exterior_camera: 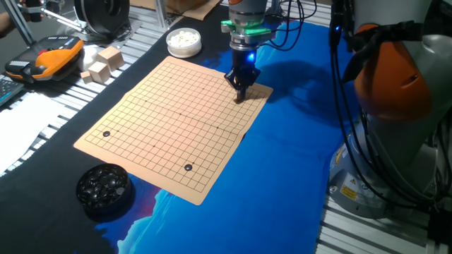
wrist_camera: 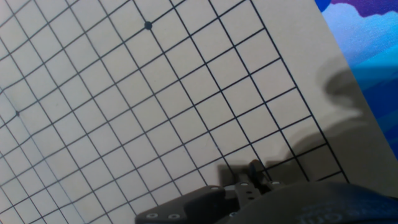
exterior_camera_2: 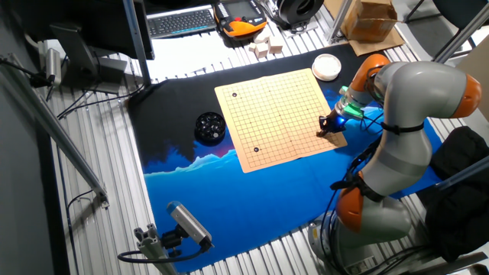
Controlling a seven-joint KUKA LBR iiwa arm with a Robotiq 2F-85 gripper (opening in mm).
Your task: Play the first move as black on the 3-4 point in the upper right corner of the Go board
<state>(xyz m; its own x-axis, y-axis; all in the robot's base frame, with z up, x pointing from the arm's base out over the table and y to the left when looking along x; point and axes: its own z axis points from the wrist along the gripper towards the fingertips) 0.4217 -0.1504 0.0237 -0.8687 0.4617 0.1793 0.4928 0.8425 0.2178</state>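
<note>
The tan Go board (exterior_camera: 176, 120) lies on the black and blue mat; it also shows in the other fixed view (exterior_camera_2: 279, 114) and fills the hand view (wrist_camera: 155, 93). My gripper (exterior_camera: 240, 95) stands upright over the board's far right corner, fingertips down at the surface. Its fingers are closed to a point, and a small dark piece between them in the hand view (wrist_camera: 255, 169) looks like a black stone. The gripper is also in the other fixed view (exterior_camera_2: 327, 130). Two black stones (exterior_camera: 106, 133) (exterior_camera: 187, 167) lie on the board's near side.
A black bowl of black stones (exterior_camera: 104, 189) sits off the board's near left corner. A white bowl of white stones (exterior_camera: 183, 41) is beyond the far corner. Wooden blocks (exterior_camera: 102, 65) and an orange device (exterior_camera: 53, 58) lie far left. The arm's base (exterior_camera: 395, 106) stands at right.
</note>
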